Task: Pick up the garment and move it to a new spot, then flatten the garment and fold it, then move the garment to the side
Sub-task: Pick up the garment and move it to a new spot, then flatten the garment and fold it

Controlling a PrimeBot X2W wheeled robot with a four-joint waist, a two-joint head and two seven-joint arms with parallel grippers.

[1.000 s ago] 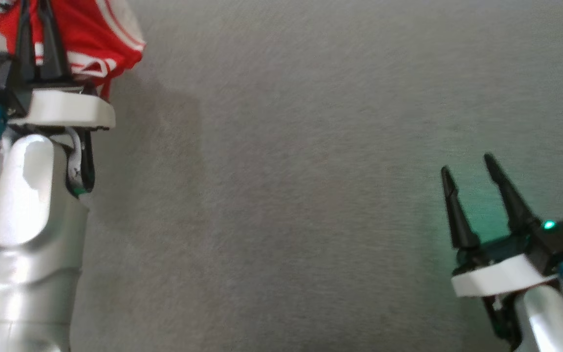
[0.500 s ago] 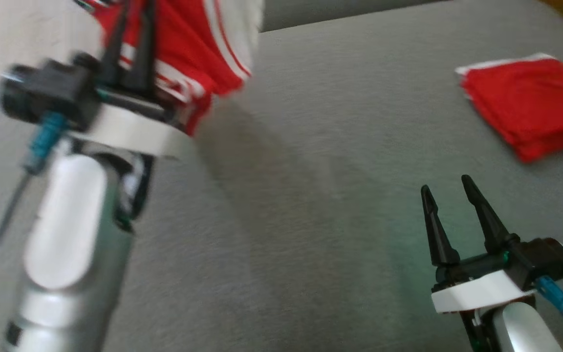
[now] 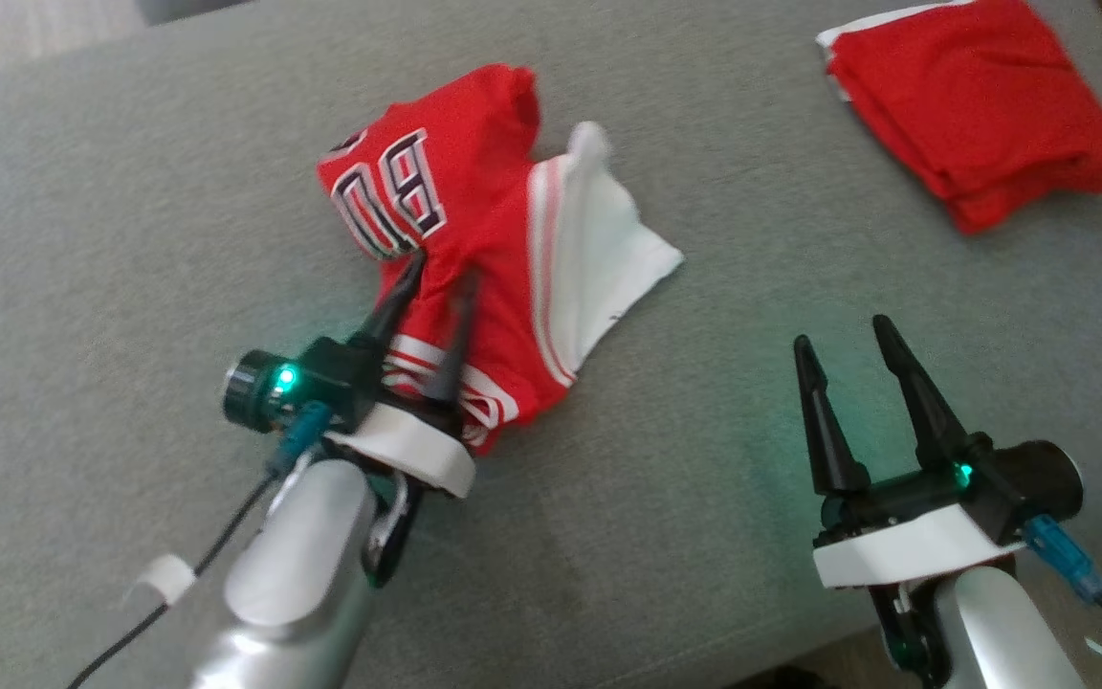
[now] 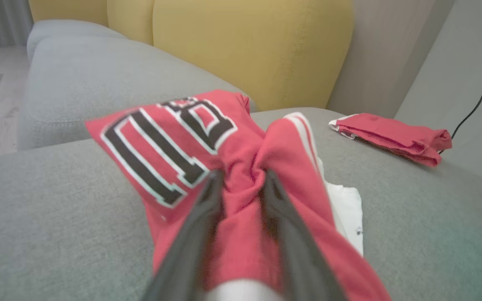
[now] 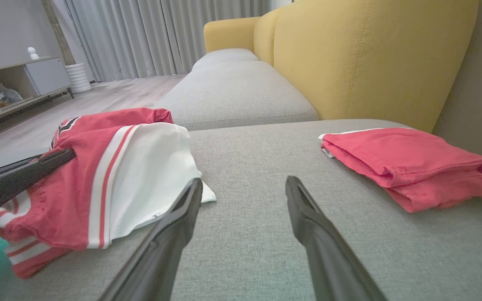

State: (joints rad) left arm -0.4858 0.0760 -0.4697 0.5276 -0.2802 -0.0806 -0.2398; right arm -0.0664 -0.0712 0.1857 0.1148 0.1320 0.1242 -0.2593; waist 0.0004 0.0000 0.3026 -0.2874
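A grey sofa seat (image 3: 130, 191) carries the red-and-white garment (image 3: 474, 220), which lies crumpled left of centre with its lettering facing up. A folded red cloth (image 3: 972, 144) lies well apart at the far right. The left claw (image 3: 441, 268) straddles a ridge of the garment, fingers slightly apart; whether it pinches cannot be told. The right claw (image 3: 843, 330) stands spread over bare cushion.

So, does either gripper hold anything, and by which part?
Left gripper straddles a bunched red fold of the jersey; whether it grips cannot be told. Right gripper: open, empty.
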